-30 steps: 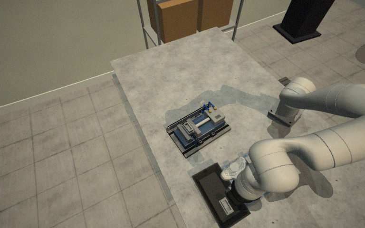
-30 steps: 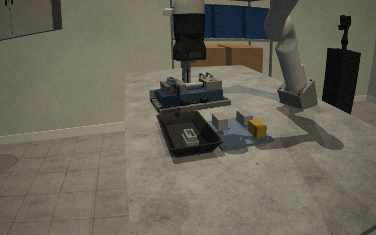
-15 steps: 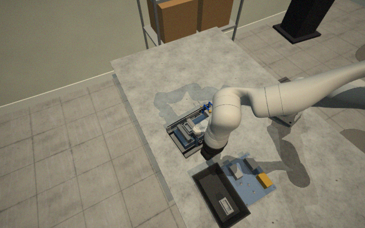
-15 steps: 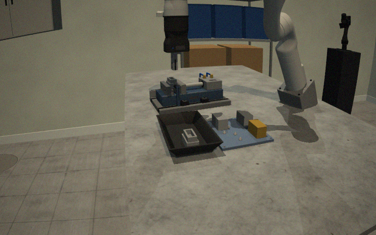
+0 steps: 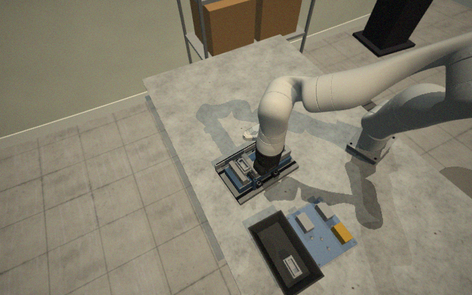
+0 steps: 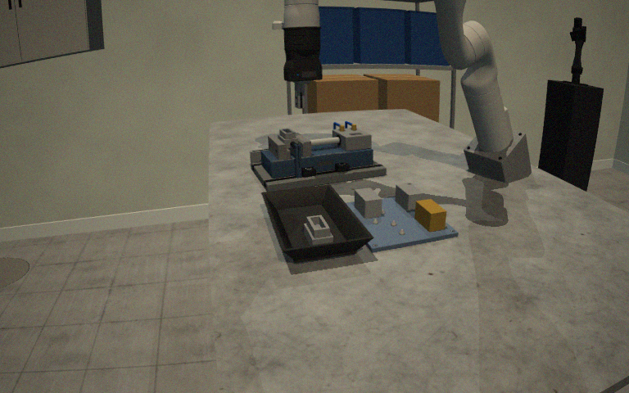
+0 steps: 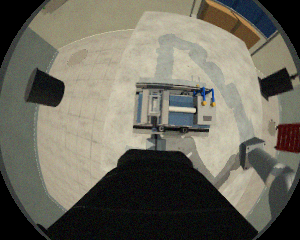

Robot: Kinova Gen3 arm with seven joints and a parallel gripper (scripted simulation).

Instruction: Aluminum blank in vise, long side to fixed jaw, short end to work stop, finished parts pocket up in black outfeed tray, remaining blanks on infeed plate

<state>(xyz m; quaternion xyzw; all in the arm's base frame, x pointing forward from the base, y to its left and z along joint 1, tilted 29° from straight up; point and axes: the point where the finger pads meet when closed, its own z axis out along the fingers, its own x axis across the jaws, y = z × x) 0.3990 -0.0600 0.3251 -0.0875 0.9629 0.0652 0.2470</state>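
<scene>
Gripper (image 6: 300, 101) is held high above vise (image 6: 315, 151), fingers fully shut, nothing gripped. A finished part (image 6: 287, 134) sits atop vise's fixed end; retrieval to outfeed tray (image 6: 352, 219) is judged next: jaws must be opened, arm lowered.

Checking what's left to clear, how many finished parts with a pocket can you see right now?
2. One finished part lies pocket up in the black outfeed tray. The other sits in the vise, by the fixed jaw. None seems hidden.

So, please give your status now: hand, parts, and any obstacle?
Hand shut, empty, high above the vise. One pocketed part in the black tray; another at the vise. Three blanks on the blue plate. Nothing blocking below the hand.
</scene>
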